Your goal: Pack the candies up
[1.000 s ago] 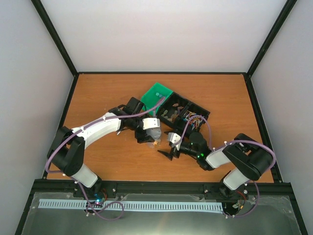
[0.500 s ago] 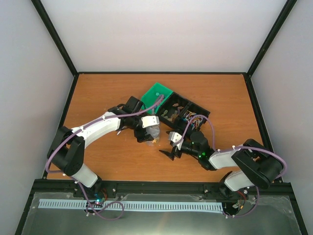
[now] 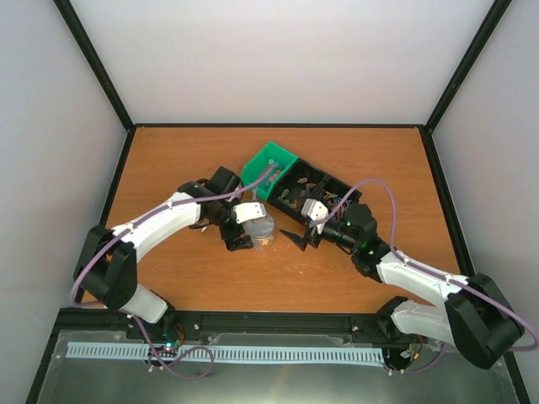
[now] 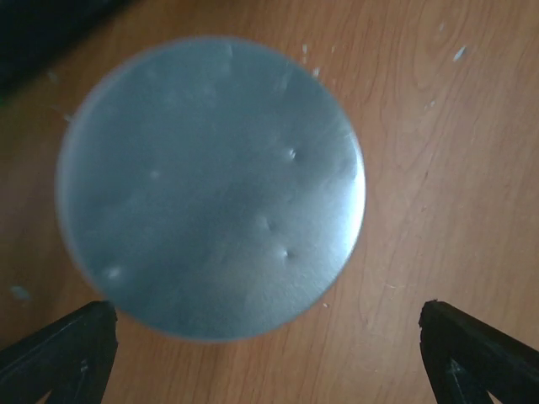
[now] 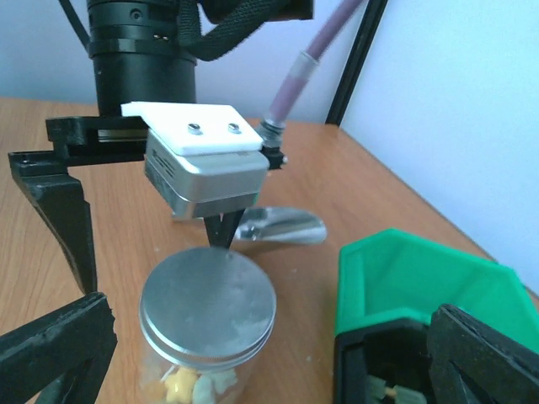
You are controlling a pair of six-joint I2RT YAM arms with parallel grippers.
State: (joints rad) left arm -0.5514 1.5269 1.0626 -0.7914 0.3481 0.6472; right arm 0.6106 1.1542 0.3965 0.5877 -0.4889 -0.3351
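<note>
A clear jar with a silver screw lid (image 5: 208, 307) stands on the wooden table; yellow and white candies (image 5: 189, 389) show through its glass. In the top view the jar (image 3: 264, 228) sits between both grippers. My left gripper (image 4: 268, 358) hangs open just above and beside the lid (image 4: 210, 187), its fingers (image 5: 72, 223) spread wide and holding nothing. My right gripper (image 5: 269, 362) is open, higher than the jar, empty. It sits just right of the jar in the top view (image 3: 303, 239).
A green bin (image 5: 421, 278) joined to a black compartment tray (image 3: 318, 190) stands to the right of and behind the jar. A metal scoop (image 5: 282, 225) lies on the table behind the jar. Table edge and black frame posts surround the area.
The left gripper opened wider and drew away from the lid, shifting slightly left. The right arm stretched forward, carrying its gripper up toward the jar and trays.
</note>
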